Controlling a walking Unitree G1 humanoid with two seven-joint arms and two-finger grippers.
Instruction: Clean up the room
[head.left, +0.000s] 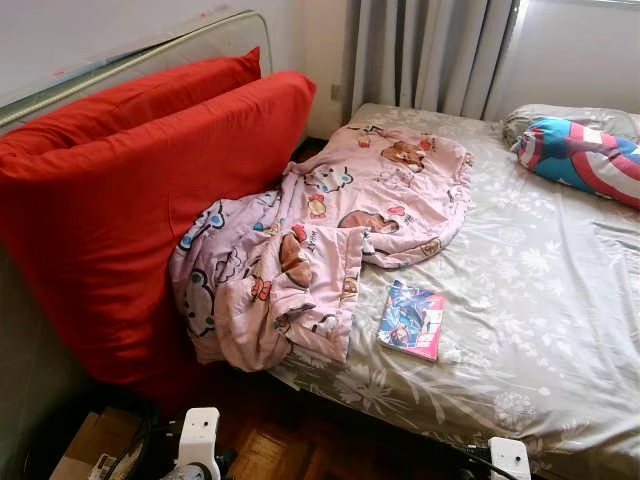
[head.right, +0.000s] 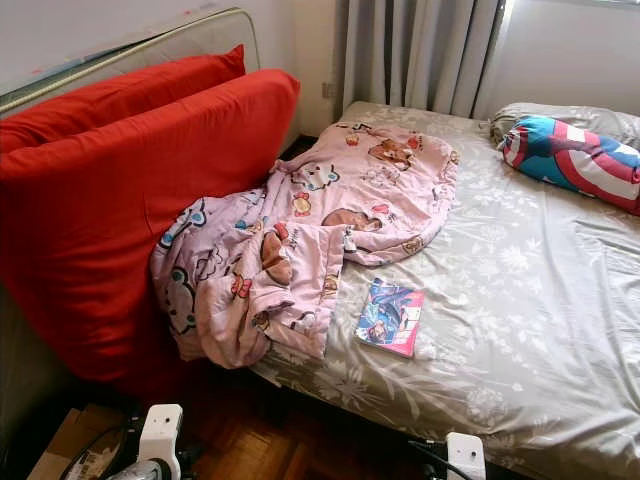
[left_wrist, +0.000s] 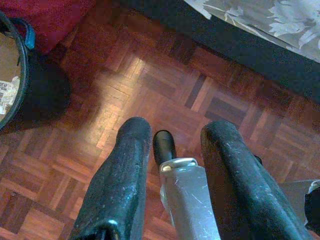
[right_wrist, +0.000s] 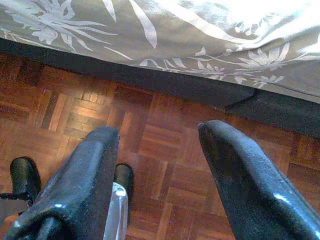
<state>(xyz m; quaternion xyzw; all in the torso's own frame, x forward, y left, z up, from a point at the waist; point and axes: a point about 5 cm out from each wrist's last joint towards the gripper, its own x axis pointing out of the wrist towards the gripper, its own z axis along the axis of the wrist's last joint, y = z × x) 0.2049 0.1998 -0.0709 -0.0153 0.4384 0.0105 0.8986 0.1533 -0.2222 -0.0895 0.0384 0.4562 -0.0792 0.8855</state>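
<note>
Clutter on the bed (head.left: 560, 300) is what I take this step to be about: a pink cartoon blanket (head.left: 320, 240) lies crumpled ahead of both my tools, spilling over the bed's near corner and resting against a big red cushion (head.left: 120, 200) that stands beyond my left tool. Just past my right tool, a little further onto the bed, lies a colourful book (head.left: 411, 320), flat, its near edge close to the blanket's hem; I cannot tell whether they touch.

My left tool (left_wrist: 175, 145) hangs low over the parquet floor (left_wrist: 150, 85), fingers parted, nothing between them. My right tool (right_wrist: 157, 137) hangs likewise beside the bed's edge, spread wide and empty.

To do this well, I judge I should raise the right tool to the book first: it is small, stiff and nearest. I would come down over one long edge and pinch it there, since the soft sheet will give under pressure and let a finger slide beneath. The blanket is limp and will drag, so I would gather it with both tools afterwards.

Off to the side of my left tool stands a dark round bin (left_wrist: 25, 85) on the floor, holding what looks like cardboard (left_wrist: 7, 75) and paper scraps. Its depth I cannot judge.
</note>
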